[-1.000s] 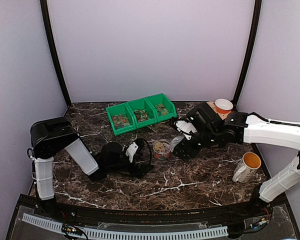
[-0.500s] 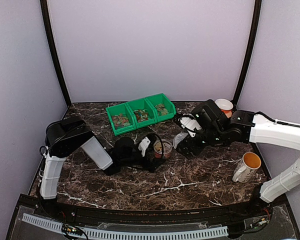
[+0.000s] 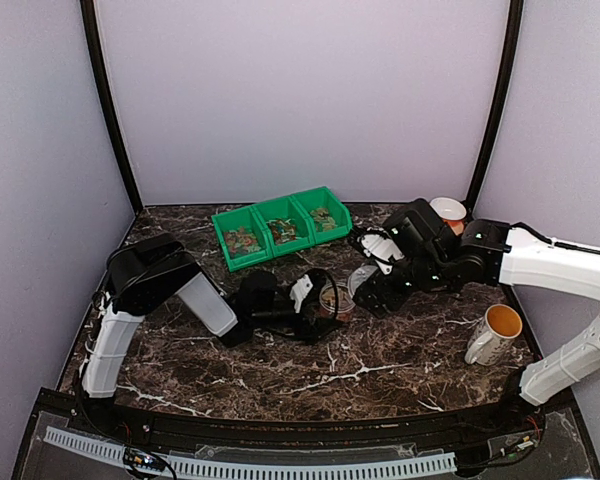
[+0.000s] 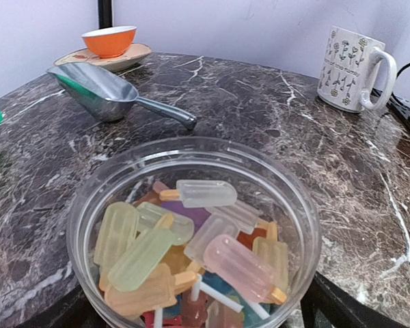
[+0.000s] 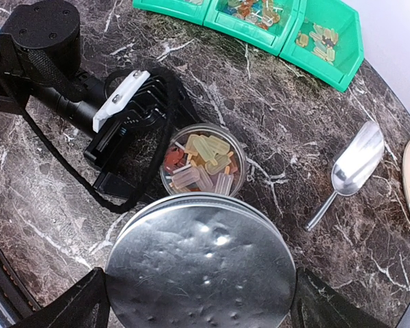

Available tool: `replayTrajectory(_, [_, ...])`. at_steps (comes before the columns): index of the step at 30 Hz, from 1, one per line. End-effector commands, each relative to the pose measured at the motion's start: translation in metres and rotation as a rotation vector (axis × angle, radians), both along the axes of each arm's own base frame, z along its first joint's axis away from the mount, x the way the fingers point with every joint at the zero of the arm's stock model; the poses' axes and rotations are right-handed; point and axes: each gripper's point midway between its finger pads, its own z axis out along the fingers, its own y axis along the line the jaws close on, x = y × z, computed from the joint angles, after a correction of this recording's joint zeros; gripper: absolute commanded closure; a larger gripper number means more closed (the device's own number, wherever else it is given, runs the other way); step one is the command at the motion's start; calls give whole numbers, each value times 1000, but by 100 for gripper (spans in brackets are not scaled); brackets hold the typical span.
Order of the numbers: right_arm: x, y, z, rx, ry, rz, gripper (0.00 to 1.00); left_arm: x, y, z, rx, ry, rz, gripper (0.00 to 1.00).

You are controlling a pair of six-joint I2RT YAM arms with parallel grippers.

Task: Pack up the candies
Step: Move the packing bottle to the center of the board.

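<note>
The candies [image 4: 191, 246] are small popsicle-shaped sweets in mixed colours, lying in a clear round jar [image 4: 287, 205] near the table's middle [image 3: 329, 299]. More candies fill the green bins [image 3: 280, 228]. My left gripper [image 3: 318, 300] lies low on the table, open, with a finger on each side of the jar. My right gripper [image 5: 201, 301] hovers just right of the jar, shut on a round silver lid [image 5: 201, 266]. From the right wrist view the lid sits above and beside the open jar [image 5: 201, 164].
A metal scoop [image 5: 355, 167] lies on the marble right of the jar. A patterned mug [image 3: 492, 333] stands at the right front. An orange bowl on a saucer [image 3: 447, 211] sits at the back right. The left arm's cable loops beside the jar.
My left gripper has slid right across the table until its open fingers flank the jar. The right gripper with the lid shifted slightly right, then held still.
</note>
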Motion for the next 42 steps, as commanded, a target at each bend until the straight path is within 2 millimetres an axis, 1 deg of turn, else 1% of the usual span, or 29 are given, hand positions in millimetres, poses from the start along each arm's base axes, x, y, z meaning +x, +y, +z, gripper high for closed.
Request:
replayTrajectory(1, [6, -3, 20, 31, -37, -29, 11, -29, -3, -28, 38, 86, -147, 1])
replayTrajectory(7, [5, -8, 19, 23, -37, -42, 10, -45, -9, -30, 28, 104, -258, 9])
replayTrajectory(11, [5, -9, 17, 22, -34, -45, 11, -49, -12, -30, 22, 119, -292, 6])
replayTrajectory(15, [4, -10, 17, 22, -32, -47, 10, -45, -16, -36, 36, 145, -287, 1])
replayTrajectory(18, [4, -10, 17, 22, -33, -47, 10, -43, -21, -42, 61, 168, -281, 1])
replayTrajectory(22, [5, -10, 15, 21, -29, -47, 11, -46, -24, -43, 63, 169, -292, 1])
replayTrajectory(24, [4, -10, 13, 20, -26, -46, 11, -50, -24, -42, 56, 169, -307, 4])
replayTrajectory(27, [4, -10, 13, 18, -26, -45, 10, -58, -19, -44, 49, 170, -325, 10])
replayTrajectory(30, [4, -11, 12, 14, -24, -44, 11, -68, -13, -45, 34, 177, -350, 12])
replayTrajectory(32, [4, -11, 11, 12, -24, -42, 11, -78, -9, -42, 16, 183, -385, 13])
replayTrajectory(35, [4, -10, 9, 11, -14, -33, 10, -88, -3, -39, 9, 187, -409, 13])
replayTrajectory(38, [2, -10, 5, -3, 0, -24, 11, -97, 9, -38, 33, 190, -410, 13])
replayTrajectory(39, [1, -9, 3, -6, 4, -20, 11, -101, 16, -43, 59, 195, -399, 13])
replayTrajectory(41, [0, -8, -2, -13, 13, -10, 11, -106, 27, -46, 89, 204, -381, 13])
replayTrajectory(42, [1, -6, -3, -14, 16, -4, 11, -108, 31, -44, 97, 205, -373, 13])
